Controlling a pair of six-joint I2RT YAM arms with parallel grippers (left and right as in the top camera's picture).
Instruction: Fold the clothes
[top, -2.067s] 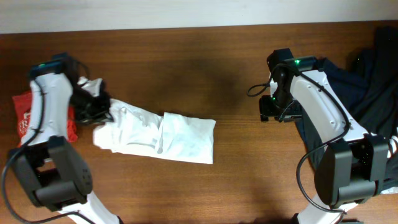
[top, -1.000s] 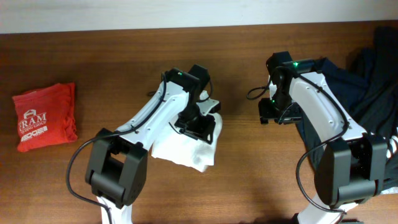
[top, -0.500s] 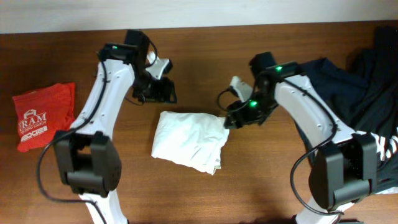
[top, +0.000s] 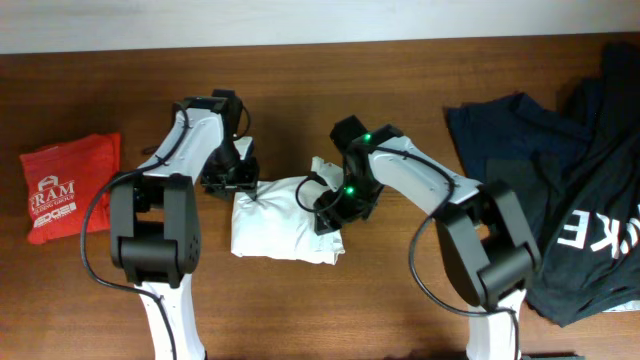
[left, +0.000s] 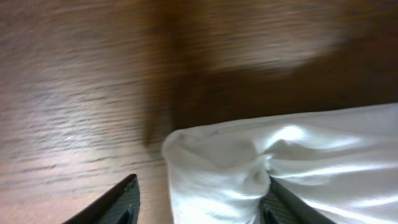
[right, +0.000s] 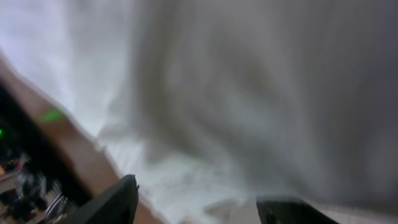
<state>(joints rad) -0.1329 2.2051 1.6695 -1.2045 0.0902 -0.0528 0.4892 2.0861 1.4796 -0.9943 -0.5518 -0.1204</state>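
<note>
- The white T-shirt lies in a compact folded bundle in the middle of the wooden table, right between the two arms.
- The left gripper is down at the bundle's upper left corner, touching or just beside the cloth edge.
- From the left wrist camera, its fingers are spread wide. A rounded corner of the shirt bulges up into the gap between them. One dark tip sits on bare wood and the other is at the edge of the fabric. Nothing is pinched.
- The right gripper sits on the bundle's right side, low over the top layer.
- The right wrist camera is blurred, and pale fabric fills almost the whole view. Its two dark fingers show at the bottom, set well apart, so the jaws are wide. It is not clear whether the tips press into the cloth.
- The bundle's lower edge is uneven, and one corner pokes out at the bottom right.
- A red folded shirt with white print rests at the far left, well apart from the action.
- Dark garments with white lettering are heaped along the right edge of the table.
</note>
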